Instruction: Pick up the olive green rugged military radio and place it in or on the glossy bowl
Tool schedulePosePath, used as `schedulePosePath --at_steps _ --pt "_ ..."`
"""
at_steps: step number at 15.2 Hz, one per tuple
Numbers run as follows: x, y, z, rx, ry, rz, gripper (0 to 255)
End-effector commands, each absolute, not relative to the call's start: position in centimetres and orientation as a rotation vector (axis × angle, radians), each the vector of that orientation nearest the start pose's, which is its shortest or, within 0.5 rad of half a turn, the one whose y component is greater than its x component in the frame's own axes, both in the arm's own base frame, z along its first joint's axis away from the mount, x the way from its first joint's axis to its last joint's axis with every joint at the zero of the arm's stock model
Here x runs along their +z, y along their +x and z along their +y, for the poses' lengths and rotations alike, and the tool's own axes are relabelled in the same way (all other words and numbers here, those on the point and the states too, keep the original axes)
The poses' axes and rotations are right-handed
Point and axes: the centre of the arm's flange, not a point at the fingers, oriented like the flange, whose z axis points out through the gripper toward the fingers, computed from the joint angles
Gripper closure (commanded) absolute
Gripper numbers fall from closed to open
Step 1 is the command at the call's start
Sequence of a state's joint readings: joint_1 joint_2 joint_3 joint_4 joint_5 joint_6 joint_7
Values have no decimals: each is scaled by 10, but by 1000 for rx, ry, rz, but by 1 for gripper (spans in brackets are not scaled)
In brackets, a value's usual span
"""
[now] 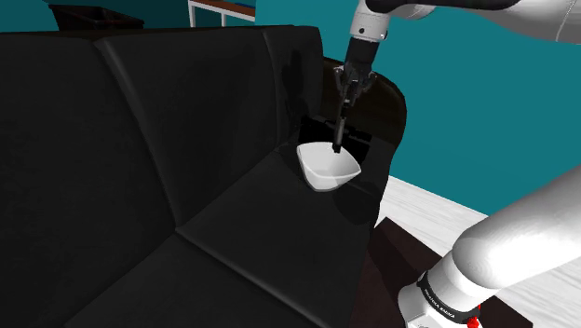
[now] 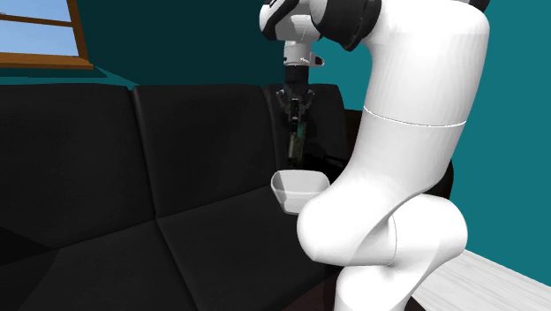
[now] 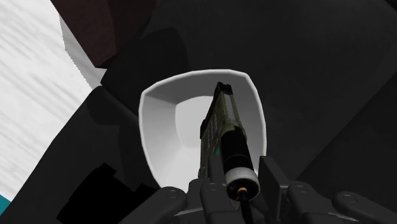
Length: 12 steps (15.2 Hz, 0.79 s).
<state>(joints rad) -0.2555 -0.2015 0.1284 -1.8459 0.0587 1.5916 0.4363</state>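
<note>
A glossy white bowl with a rounded-square rim sits on the smooth black sofa, close to the armrest corner. Open seat cushion spreads out toward the shoulder view's left. The slim, ribbed olive radio, topped by a black cylindrical knob, hangs upright over the bowl's hollow with its lower end near the rim, clenched between the fingers of the tool.

Gripper clasping a dark radio (hanging upright), above a white bowl, on a black sofa
</note>
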Motion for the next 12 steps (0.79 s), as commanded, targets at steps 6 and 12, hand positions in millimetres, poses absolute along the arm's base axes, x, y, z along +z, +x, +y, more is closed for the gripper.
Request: schedulePosePath --at_steps 6,12 --pt "563 486 -50 90 -2990 875 255" --pt "531 486 -50 90 -2990 875 255"
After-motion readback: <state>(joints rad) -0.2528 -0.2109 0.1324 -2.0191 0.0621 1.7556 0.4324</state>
